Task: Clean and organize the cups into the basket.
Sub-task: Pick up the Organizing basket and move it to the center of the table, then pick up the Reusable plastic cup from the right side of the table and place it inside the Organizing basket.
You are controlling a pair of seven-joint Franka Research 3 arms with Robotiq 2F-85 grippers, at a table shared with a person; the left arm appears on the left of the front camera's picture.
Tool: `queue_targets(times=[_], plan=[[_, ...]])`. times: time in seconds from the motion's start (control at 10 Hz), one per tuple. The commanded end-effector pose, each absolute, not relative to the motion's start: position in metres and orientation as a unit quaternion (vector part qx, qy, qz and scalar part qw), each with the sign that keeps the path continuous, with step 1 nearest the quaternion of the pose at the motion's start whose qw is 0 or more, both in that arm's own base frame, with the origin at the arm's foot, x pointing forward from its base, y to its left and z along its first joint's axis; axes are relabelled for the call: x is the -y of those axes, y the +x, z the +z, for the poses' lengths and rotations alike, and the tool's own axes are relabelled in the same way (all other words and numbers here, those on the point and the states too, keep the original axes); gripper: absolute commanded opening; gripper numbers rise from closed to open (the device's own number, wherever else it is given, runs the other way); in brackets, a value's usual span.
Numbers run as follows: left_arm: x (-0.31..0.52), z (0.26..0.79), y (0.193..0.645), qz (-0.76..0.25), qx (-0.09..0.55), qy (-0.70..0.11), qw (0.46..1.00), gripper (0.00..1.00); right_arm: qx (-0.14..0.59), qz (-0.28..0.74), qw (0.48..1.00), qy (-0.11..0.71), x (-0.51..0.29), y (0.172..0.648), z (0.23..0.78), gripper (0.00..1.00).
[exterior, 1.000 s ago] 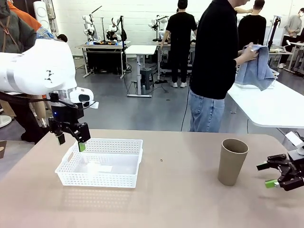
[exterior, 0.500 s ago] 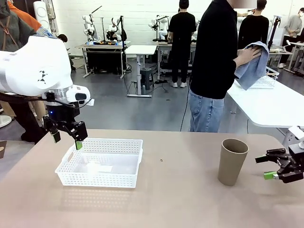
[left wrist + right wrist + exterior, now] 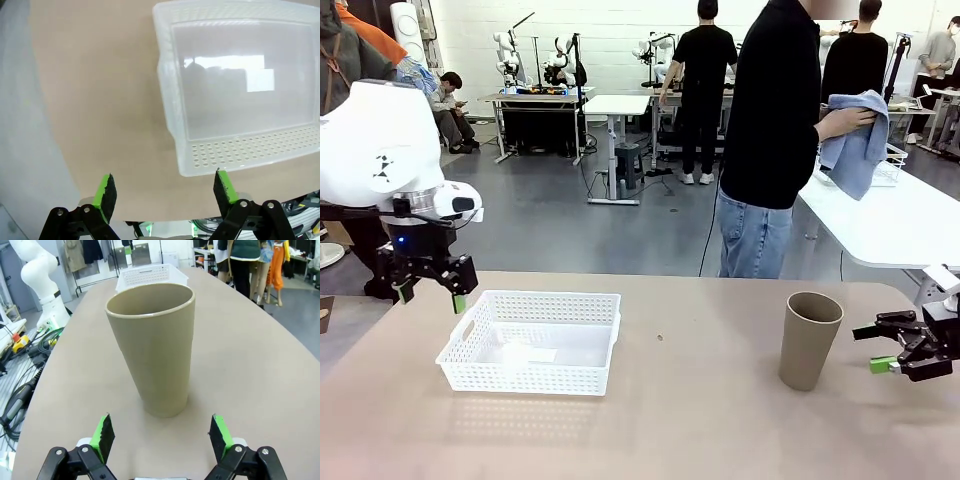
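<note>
Meanwhile, your right jaws gape empty, squared on the upright cup [image 3: 809, 340] for a side grasp; left jaws, open too, leave the basket [image 3: 530, 376] free.

The bench [image 3: 700, 420] lies free between basket [image 3: 525, 378] and cup [image 3: 808, 340], which are well apart. The cup stands upright just ahead of the spread right tool [image 3: 873, 348], with room all round. The basket's inside is free, and the spread left tool [image 3: 428, 297] hangs beside its end.

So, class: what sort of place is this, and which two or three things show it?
Probably a robotics lab or workshop: an open hall with several white work tables, a robot's left gripper and right gripper at the tan table, and cables on the floor.
</note>
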State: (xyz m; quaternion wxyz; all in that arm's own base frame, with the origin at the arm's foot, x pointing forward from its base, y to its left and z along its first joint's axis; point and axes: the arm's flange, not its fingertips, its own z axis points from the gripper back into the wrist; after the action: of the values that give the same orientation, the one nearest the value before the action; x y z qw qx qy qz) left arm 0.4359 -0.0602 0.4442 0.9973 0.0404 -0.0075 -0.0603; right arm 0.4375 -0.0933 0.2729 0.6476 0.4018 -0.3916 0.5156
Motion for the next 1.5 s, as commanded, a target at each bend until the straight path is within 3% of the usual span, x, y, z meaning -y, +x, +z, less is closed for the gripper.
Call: queue_targets(times=[0.0, 0.7, 1.2, 1.4], plan=[[0.053, 0.422, 0.444, -0.039, -0.008, 0.004, 0.999, 1.00, 0.401, 0.515, 0.642, 0.402, 0.087, 0.445, 0.272, 1.00], [0.058, 0.383, 0.433, 0.052, -0.053, -0.033, 0.997, 1.00, 0.385, 0.532, 0.635, 0.406, 0.075, 0.447, 0.275, 1.00], [0.056, 0.384, 0.433, 0.024, -0.058, -0.026, 0.998, 1.00, 0.385, 0.533, 0.635, 0.405, 0.075, 0.448, 0.275, 1.00], [0.060, 0.376, 0.431, 0.008, -0.055, -0.018, 0.998, 1.00, 0.428, 0.551, 0.605, 0.383, 0.062, 0.452, 0.272, 1.00]])
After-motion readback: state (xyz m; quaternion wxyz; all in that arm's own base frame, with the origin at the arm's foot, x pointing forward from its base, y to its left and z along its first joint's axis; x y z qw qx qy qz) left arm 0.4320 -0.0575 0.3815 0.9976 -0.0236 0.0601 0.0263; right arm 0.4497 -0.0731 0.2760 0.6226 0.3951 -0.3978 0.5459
